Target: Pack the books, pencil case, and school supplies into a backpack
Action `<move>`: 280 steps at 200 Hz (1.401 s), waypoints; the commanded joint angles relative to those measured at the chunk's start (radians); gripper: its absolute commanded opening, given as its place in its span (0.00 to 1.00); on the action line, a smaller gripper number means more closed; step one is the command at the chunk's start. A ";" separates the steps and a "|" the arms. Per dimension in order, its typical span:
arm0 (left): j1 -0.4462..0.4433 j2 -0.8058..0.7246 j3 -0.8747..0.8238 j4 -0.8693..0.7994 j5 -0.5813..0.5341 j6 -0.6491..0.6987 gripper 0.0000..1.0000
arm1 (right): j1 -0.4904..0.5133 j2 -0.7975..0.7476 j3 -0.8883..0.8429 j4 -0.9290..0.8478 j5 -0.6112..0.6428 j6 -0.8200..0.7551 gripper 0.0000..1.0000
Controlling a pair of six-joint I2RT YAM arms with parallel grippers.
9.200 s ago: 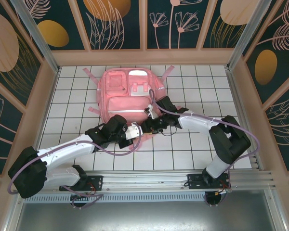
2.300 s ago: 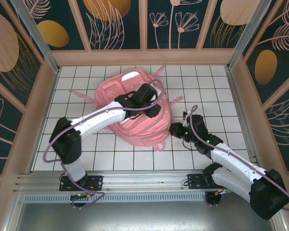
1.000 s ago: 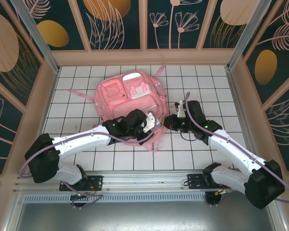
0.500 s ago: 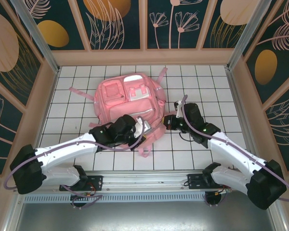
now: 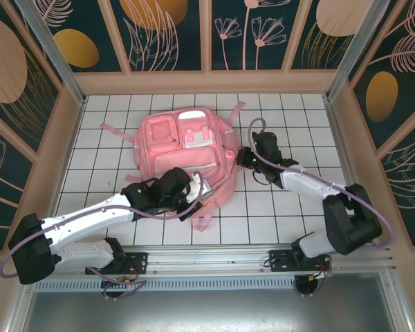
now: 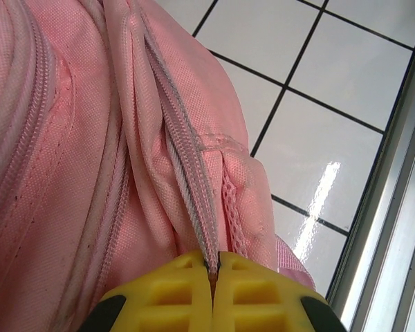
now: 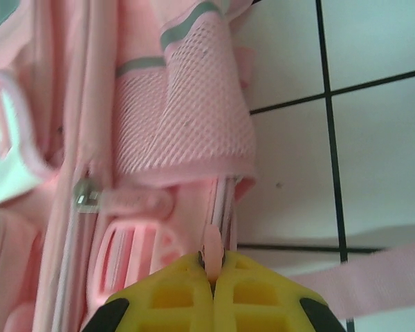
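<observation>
Backpack (image 5: pixel 187 145) shifted, left tool (image 6: pixel 212 266) clamped on zipper (image 6: pixel 183 180), right tool (image 7: pixel 211 266) clamped on pull tab (image 7: pixel 213 242)

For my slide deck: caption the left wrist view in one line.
Left tool shut on the zipper of the pink backpack, white tiled table alongside.

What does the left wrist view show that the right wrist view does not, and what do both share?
Left wrist view: the left gripper, jaws shut on a pale grey zip seam of the large soft pink fabric backpack, with a silver metal rail along the right edge. Right wrist view: the right gripper, jaws shut on a small pink tab near a pink mesh side pocket, a silver zip slider and a flat pink strap across the tiles. Both: yellow jaws closed on the backpack, over the white tiled table.
</observation>
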 commanded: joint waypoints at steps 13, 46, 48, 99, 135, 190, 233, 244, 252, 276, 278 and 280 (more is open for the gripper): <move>-0.009 0.009 0.029 -0.007 0.002 0.019 0.00 | -0.048 -0.008 0.041 0.108 0.075 -0.017 0.47; -0.006 0.126 0.059 0.197 -0.027 -0.011 0.24 | -0.050 -0.162 -0.001 0.041 0.180 -0.057 0.96; -0.007 0.133 0.061 0.210 -0.028 -0.013 0.27 | -0.050 -0.171 -0.001 0.034 0.188 -0.060 0.98; 0.008 0.096 0.068 0.390 -0.226 -0.152 0.99 | -0.037 -0.551 -0.143 0.127 0.444 -0.182 0.99; 0.073 -0.209 -0.096 0.524 -0.479 -0.204 0.99 | -0.055 -0.597 -0.179 0.190 0.557 -0.257 0.99; 0.387 -0.434 -0.389 0.694 -0.941 -0.116 0.99 | -0.058 -0.575 -0.352 0.486 0.599 -0.545 0.99; 0.735 -0.420 -0.613 0.963 -0.679 -0.064 0.99 | -0.155 -0.394 -0.462 0.662 0.653 -0.560 0.99; 0.834 -0.359 -0.614 0.964 -0.603 -0.115 0.99 | -0.192 -0.334 -0.484 0.699 0.669 -0.543 0.99; 0.889 -0.306 -0.611 0.978 -0.537 -0.119 0.99 | -0.227 -0.297 -0.492 0.715 0.663 -0.524 0.99; 0.958 -0.141 -0.621 1.105 -0.495 -0.157 0.99 | -0.316 -0.213 -0.579 0.924 0.583 -0.465 0.99; 0.962 -0.127 -0.624 1.122 -0.492 -0.159 0.99 | -0.322 -0.203 -0.586 0.944 0.573 -0.464 0.99; 0.966 -0.112 -0.628 1.141 -0.495 -0.167 0.99 | -0.328 -0.195 -0.593 0.966 0.566 -0.461 0.99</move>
